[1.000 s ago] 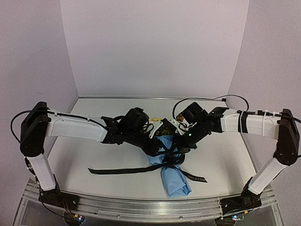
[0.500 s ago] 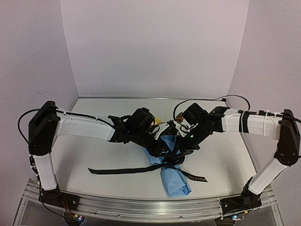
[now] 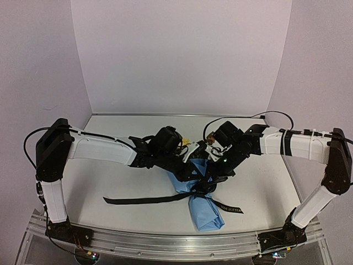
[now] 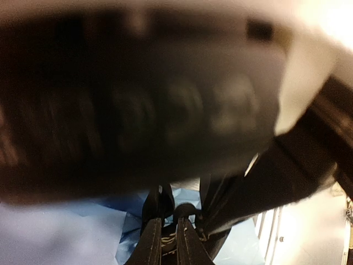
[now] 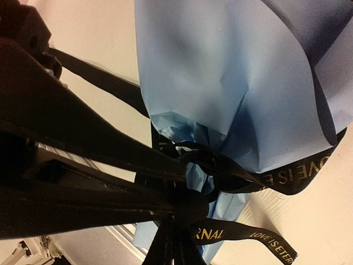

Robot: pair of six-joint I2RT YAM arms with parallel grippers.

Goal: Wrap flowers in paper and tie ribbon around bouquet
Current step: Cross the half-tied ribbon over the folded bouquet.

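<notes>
The bouquet lies on the table with its light blue paper [image 3: 205, 212] cone pointing at the near edge. A few yellow flowers [image 3: 187, 142] peek out between the two wrists. The black ribbon [image 3: 149, 199] circles the cone's waist, one tail running left and a short lettered tail right. My left gripper [image 3: 194, 175] is down at the knot; in its wrist view the gripper [image 4: 168, 220] has its fingers nearly together with the lettered ribbon [image 4: 167, 240] between them. My right gripper [image 3: 212, 181] is shut at the knot, and in the right wrist view the gripper [image 5: 185, 201] pinches the ribbon [image 5: 248, 234] beside the paper [image 5: 220, 72].
The white table [image 3: 99, 171] ends at a metal rail [image 3: 165, 240] along the near edge. Pale walls close in the back and both sides. A black cable [image 3: 242, 116] loops above the right forearm.
My left wrist has shifted right, toward the bouquet, and its jaws have narrowed onto the ribbon. The right arm and bouquet have stayed put.
</notes>
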